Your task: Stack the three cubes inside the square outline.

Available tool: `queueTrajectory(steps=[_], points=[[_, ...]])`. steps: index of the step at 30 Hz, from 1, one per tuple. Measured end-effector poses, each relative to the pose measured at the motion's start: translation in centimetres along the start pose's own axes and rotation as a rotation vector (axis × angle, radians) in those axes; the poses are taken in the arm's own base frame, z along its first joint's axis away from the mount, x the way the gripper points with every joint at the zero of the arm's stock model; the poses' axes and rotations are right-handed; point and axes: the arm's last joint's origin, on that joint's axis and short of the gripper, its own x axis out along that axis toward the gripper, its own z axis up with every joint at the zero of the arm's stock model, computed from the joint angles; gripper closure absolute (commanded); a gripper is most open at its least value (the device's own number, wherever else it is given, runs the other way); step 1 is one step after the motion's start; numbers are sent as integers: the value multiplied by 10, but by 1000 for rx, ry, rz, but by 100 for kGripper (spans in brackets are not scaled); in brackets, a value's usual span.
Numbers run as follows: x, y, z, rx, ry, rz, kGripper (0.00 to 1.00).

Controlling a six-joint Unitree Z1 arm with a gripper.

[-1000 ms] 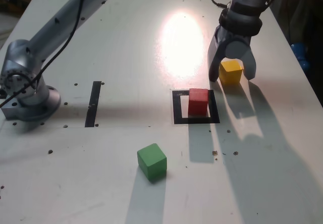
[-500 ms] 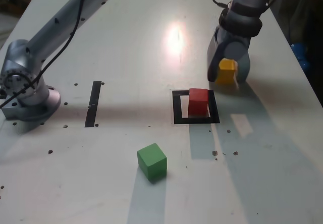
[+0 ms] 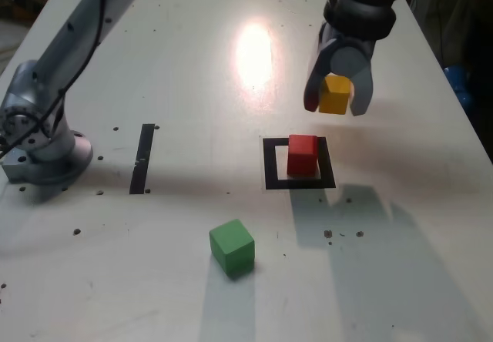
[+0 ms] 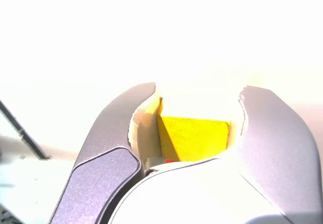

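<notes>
end effector point(image 3: 336, 106) above white table point(image 3: 185, 88) — glare point(image 3: 254, 55), shadows point(image 3: 366, 257)

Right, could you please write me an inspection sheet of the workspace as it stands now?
Surface: white table, glare patch, scattered dark specks; a thin black strip.
Job's things: red cube inside the black square outline, toward its right side in the exterior view; green cube on the table, outside it; yellow cube held off the table.
Clutter: nothing seen.
Gripper: fingers closed on the yellow cube.
Cables: dark cable along the arm.
Surroundings: blue object beyond the table's right edge in the exterior view, too indistinct to name.
</notes>
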Motion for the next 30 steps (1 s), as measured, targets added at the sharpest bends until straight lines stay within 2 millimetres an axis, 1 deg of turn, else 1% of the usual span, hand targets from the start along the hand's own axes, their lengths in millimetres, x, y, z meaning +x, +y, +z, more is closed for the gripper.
queueTrajectory(steps=[4, 12, 21, 30], points=[[-14, -20, -20, 7, -4, -13, 72], [-22, -47, -45, 18, 11, -36, 72], [-12, -68, -45, 40, 28, -59, 72], [-6, -71, -44, 45, 35, -69, 72]])
